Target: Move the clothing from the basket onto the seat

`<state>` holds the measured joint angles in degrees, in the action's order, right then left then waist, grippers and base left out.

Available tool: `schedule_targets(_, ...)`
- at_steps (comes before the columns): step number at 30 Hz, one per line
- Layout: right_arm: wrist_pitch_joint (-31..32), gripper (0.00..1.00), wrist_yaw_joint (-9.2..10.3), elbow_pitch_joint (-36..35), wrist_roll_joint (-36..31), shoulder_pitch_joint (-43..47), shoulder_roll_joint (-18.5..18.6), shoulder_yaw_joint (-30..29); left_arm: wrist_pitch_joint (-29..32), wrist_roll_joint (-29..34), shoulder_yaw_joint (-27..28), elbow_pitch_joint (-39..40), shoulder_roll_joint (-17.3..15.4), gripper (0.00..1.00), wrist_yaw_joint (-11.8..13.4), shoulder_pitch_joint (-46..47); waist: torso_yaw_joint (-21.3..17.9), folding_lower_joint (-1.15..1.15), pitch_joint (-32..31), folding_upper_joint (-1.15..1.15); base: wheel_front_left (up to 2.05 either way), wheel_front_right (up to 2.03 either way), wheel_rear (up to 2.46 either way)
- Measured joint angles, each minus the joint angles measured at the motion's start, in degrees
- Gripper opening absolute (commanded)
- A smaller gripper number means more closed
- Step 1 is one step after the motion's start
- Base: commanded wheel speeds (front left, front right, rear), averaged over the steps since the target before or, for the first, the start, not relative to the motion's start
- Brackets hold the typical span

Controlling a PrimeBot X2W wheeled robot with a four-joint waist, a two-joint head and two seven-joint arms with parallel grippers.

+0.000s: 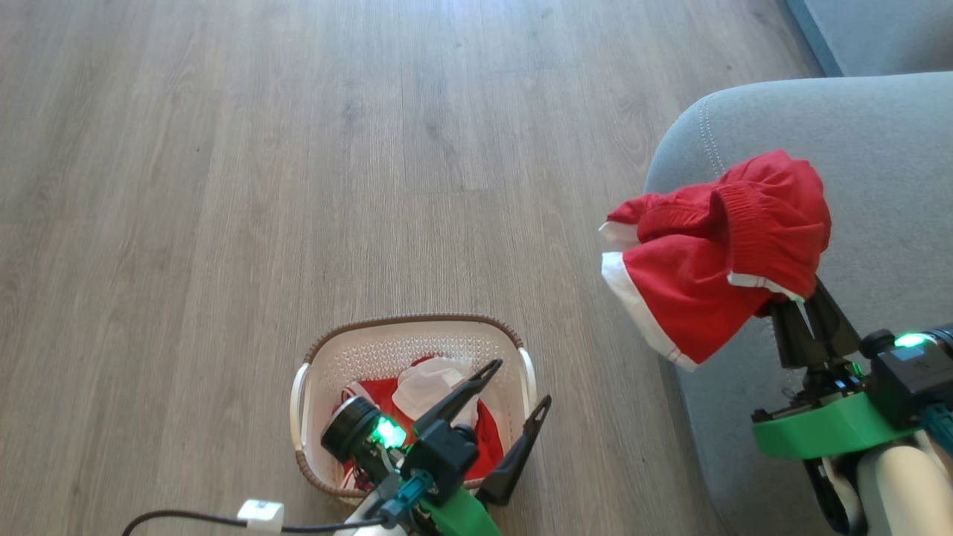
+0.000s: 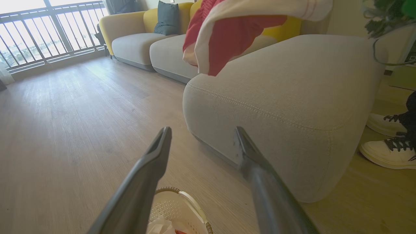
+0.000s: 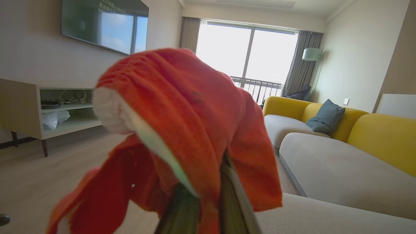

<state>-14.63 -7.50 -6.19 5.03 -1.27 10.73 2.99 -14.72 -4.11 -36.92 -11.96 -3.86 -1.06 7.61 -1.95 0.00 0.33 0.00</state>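
Observation:
My right gripper (image 1: pixel 800 301) is shut on a red garment with white trim (image 1: pixel 715 253), which hangs in the air over the left edge of the grey seat (image 1: pixel 878 149). The same garment (image 3: pixel 182 130) drapes over the right fingers in the right wrist view and shows at the top of the left wrist view (image 2: pixel 234 35). The white basket (image 1: pixel 372 350) with a brown rim stands on the floor. More red clothing (image 1: pixel 488 439) and a white cloth piece (image 1: pixel 428 383) lie inside it. My left gripper (image 1: pixel 521 383) hovers open over the basket's right side, holding nothing.
Wood floor (image 1: pixel 298 149) stretches to the left and far side. A person's white shoes (image 2: pixel 386 152) stand beside the seat's end. A long sofa with yellow backs (image 3: pixel 357 136) runs past the seat. A low TV shelf (image 3: pixel 48 110) is against the left wall.

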Motion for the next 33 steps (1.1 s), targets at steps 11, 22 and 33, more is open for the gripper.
schedule_targets(11,0.0,0.00,0.00,0.4,0.0,0.0,-0.3,-1.1,0.0,-0.1,2.3,-0.9,0.2,1.00,-3.9,-3.5,-1.4,0.00,-0.2,0.00,0.00,0.00,0.00)
schedule_targets(22,0.0,0.00,0.00,0.9,0.0,0.1,-0.7,-1.3,0.0,0.9,4.0,-1.0,0.2,1.00,-4.4,-4.5,-2.7,0.00,0.2,0.00,0.00,0.00,0.00)
schedule_targets(33,0.0,0.00,-0.01,1.1,-0.6,-0.1,-0.4,-3.2,0.0,2.1,3.4,-0.9,0.3,1.00,-4.6,-4.4,-7.6,0.00,1.0,0.00,0.00,0.00,0.00)
